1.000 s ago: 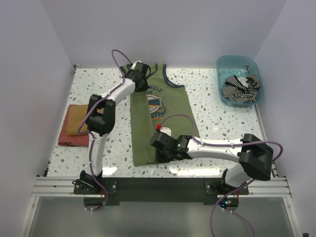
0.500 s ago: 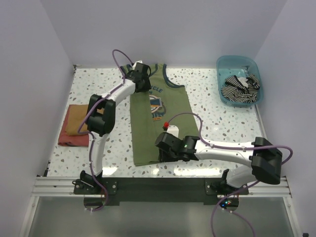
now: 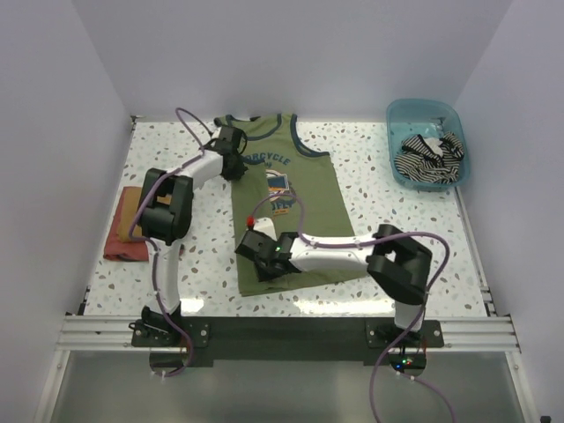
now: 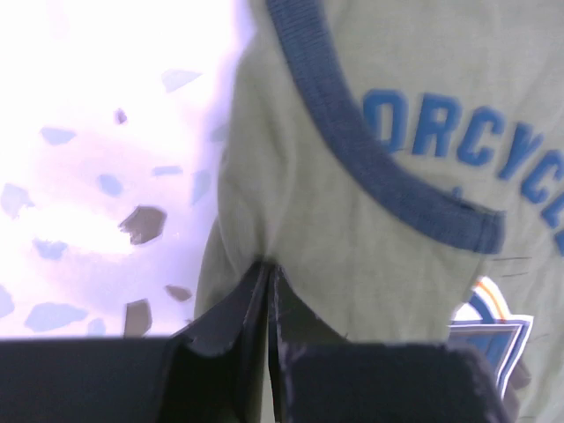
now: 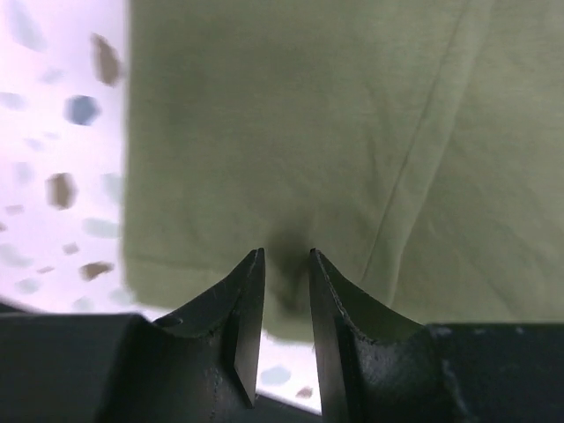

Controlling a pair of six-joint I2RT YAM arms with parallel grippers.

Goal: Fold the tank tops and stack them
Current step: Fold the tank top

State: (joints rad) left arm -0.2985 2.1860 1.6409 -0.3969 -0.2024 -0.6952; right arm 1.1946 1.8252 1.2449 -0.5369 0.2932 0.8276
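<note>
The olive-green tank top [image 3: 295,207] with navy trim and a chest print lies flat in the middle of the table. My left gripper [image 3: 231,161] is at the shirt's upper left edge beside the armhole. In the left wrist view its jaws [image 4: 267,264] are pressed together on a puckered pinch of the green fabric [image 4: 352,238]. My right gripper [image 3: 260,263] sits at the lower left corner of the shirt. There the jaws [image 5: 286,256] stand a little apart, with the green hem [image 5: 335,132] between them. The striped tank top [image 3: 429,152] lies crumpled in a bin.
The blue plastic bin [image 3: 398,113] stands at the back right corner. A folded red and orange cloth [image 3: 130,227] lies at the left side of the speckled table [image 3: 370,189]. White walls enclose the table on three sides.
The left gripper shifted left from the neckline to the shirt's left armhole edge. The right arm swung left along the hem to the lower left corner.
</note>
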